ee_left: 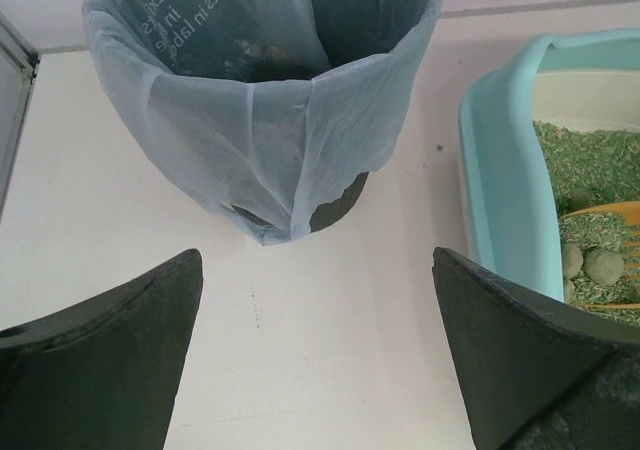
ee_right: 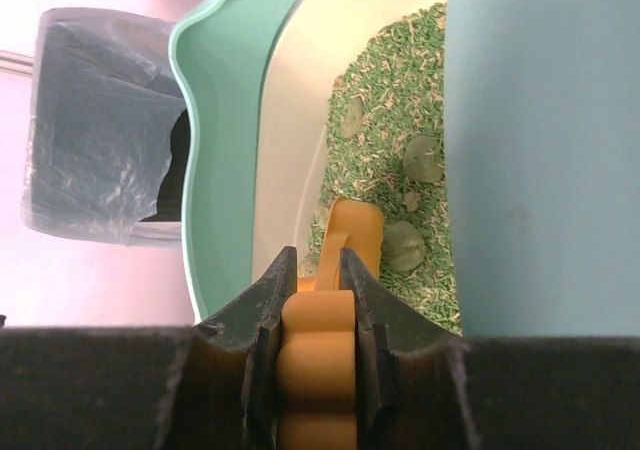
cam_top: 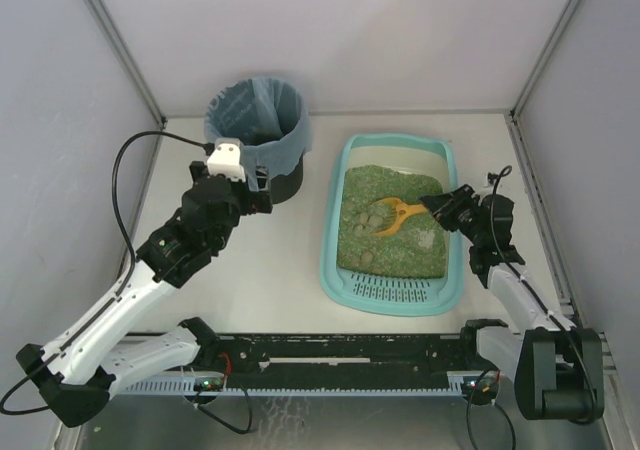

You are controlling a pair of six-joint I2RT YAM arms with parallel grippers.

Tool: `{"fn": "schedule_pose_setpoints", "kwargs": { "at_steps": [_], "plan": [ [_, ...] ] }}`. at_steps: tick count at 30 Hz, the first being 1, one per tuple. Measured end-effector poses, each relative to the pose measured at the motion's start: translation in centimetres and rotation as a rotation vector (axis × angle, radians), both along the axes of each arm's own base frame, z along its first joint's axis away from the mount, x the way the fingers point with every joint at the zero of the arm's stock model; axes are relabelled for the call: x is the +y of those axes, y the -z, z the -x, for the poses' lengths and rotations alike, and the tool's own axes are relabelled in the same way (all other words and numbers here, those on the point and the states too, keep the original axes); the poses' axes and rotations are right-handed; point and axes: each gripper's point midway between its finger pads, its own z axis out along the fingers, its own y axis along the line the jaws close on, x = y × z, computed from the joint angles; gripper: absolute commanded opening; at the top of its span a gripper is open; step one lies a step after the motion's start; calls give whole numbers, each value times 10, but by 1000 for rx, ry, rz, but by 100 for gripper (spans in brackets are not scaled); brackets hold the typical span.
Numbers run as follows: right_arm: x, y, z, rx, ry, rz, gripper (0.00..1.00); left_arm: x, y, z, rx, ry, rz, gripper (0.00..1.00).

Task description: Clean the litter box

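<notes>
The light-teal litter box [cam_top: 335, 260] lies right of centre, its slotted grille toward me, filled with green litter and several grey-green clumps [cam_top: 362, 228]. It also shows in the left wrist view [ee_left: 505, 190] and the right wrist view [ee_right: 215, 120]. My right gripper [cam_top: 437, 206] is shut on the handle of the orange scoop [cam_top: 398, 213], whose head rests on the litter among the clumps; the handle sits between the fingers in the right wrist view [ee_right: 318, 315]. My left gripper [ee_left: 318, 310] is open and empty above the bare table, just in front of the bin.
The round black bin lined with a blue bag [cam_top: 258, 135] stands left of the litter box, also in the left wrist view [ee_left: 270, 90]. Grey enclosure walls close in the left, back and right. A black rail [cam_top: 340, 355] runs along the near edge.
</notes>
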Motion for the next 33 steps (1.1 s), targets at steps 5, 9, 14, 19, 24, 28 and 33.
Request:
{"fn": "schedule_pose_setpoints", "kwargs": {
  "at_steps": [5, 9, 14, 19, 24, 28, 33],
  "plan": [
    [-1, -10, -6, -39, -8, -33, 0, 8, 0, -3, -1, -27, 0, 100],
    [-4, -16, -8, -61, -12, -51, 0, 11, 0, -4, -1, -38, 1, 100],
    [-7, -19, -10, -74, -20, -68, 0, 12, 0, -5, -1, -41, 1, 100],
    [-10, -25, -11, -94, -22, -85, 0, 13, -1, -5, -2, -44, 3, 100],
    [-16, -29, -10, -110, -7, -126, 0, 16, -3, -4, -8, -52, 15, 100],
    [-23, -32, -7, -119, 11, -179, 0, 20, -8, -3, -20, -60, 26, 100],
    [-33, -41, -2, -150, 37, -237, 0, 30, -17, 1, -47, -82, 52, 100]
  ]
}}
